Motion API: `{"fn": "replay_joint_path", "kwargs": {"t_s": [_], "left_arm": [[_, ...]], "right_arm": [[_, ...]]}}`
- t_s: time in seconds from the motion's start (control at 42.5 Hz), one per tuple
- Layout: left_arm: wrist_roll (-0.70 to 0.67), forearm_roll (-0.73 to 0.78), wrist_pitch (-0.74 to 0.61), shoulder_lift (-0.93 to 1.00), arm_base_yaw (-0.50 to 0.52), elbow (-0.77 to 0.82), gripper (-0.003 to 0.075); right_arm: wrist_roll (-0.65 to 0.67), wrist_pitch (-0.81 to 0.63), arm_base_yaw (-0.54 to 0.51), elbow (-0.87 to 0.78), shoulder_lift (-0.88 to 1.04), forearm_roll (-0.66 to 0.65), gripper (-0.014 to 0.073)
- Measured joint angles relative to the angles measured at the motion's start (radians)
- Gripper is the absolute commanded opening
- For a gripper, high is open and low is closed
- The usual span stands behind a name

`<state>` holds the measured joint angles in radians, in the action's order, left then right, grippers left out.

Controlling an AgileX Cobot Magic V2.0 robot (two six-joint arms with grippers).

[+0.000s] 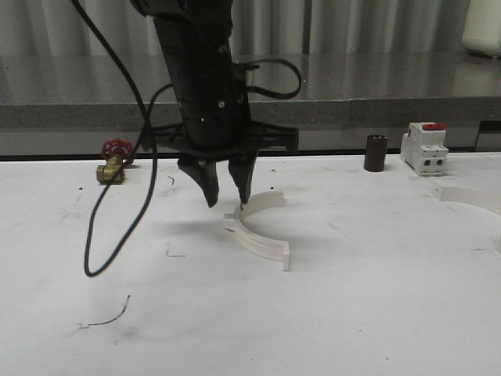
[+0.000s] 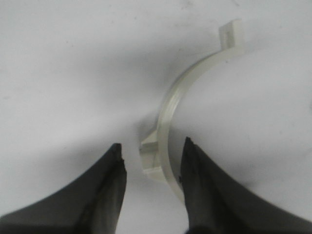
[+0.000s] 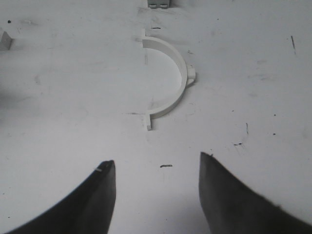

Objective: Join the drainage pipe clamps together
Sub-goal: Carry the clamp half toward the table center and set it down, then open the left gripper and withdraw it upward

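1. Left pincer (image 1: 225,193) apart, straddling the band of the near clamp (image 1: 258,231) mid-surface, not clamped.
2. Move away from the boss, leave the clamp where it lies.
3. Right pincer (image 3: 157,187) apart, hovering near the second clamp (image 3: 168,85), at the surface's (image 1: 329,313) right edge in the front view.
4. Open room between; breaker (image 1: 423,148), dark cylinder (image 1: 376,153) well back.

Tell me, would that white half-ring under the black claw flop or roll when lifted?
The half-ring probably stays stiff, since its thin band holds its arc. Lying flat on the table, it likely won't roll. It looks light; the open left gripper straddling its middle might keep it from swinging.
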<state>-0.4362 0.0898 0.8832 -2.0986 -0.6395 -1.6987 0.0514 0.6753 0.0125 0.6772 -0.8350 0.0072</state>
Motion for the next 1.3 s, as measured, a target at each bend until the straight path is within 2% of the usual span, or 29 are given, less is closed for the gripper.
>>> {"fn": "replay_joint_path", "kwargs": {"t_s": [0.165,0.283,0.542,0.683,0.919,1.107,1.295], "left_arm": [[0.147,0.024,0.042,0.147,0.005,0.017,0.0273],[0.249,0.013,0.035,0.289,0.025,0.099,0.0273],[0.512,-0.197,-0.096,0.667,0.161,0.402,0.0273],[0.541,-0.201,-0.132,0.859,0.211,0.582,0.0273],[0.545,-0.204,-0.149,1.126,0.219,0.827,0.0273],[0.547,-0.206,-0.157,1.254,0.219,0.951,0.0273],[0.547,-0.206,-0.157,1.322,0.221,1.000,0.0273]], "right_arm": [[0.000,0.000,0.000,0.000,0.000,0.000,0.0420],[0.000,0.000,0.000,0.000,0.000,0.000,0.0420],[0.000,0.000,0.000,0.000,0.000,0.000,0.0420],[0.000,0.000,0.000,0.000,0.000,0.000,0.0420],[0.000,0.000,0.000,0.000,0.000,0.000,0.0420],[0.000,0.000,0.000,0.000,0.000,0.000,0.0420],[0.000,0.000,0.000,0.000,0.000,0.000,0.0420]]}}
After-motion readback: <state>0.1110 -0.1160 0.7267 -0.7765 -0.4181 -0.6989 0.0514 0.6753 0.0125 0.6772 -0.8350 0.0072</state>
